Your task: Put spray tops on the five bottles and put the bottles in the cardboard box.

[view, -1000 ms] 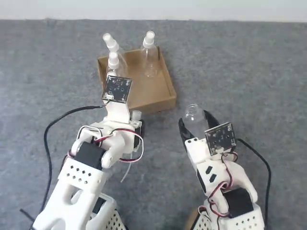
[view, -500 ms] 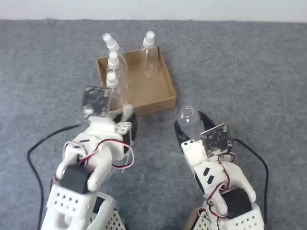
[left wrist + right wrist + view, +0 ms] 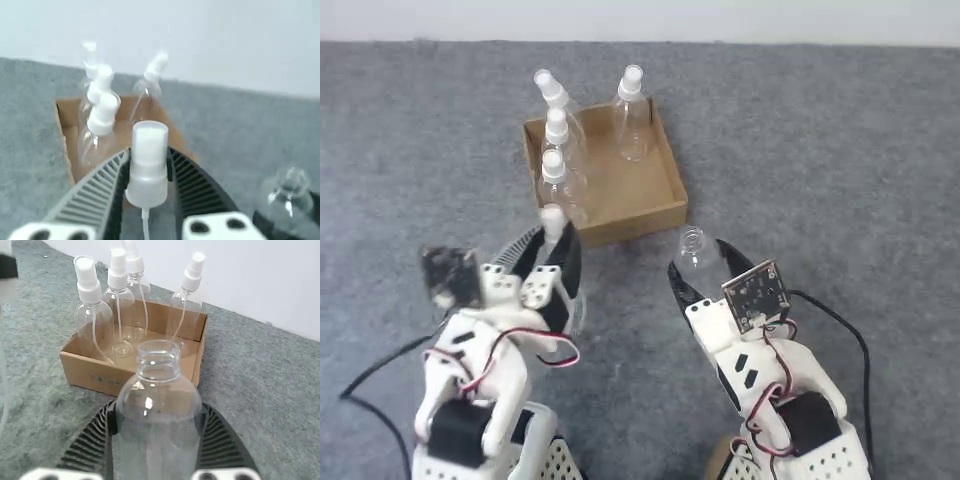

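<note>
Facing the cardboard box (image 3: 640,222), two loads are held.
Spray top (image 3: 149,172), its tube (image 3: 145,222) seen in left wrist view, is pinched by left gripper (image 3: 147,155); capless bottle (image 3: 159,385) by right gripper (image 3: 158,415).

surface: grey felt-like mat (image 3: 840,150) | backdrop: plain white wall (image 3: 720,18) along its far edge

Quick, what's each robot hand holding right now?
Left hand: closed, holding a spray top.
Right hand: closed, holding an uncapped bottle.
</note>
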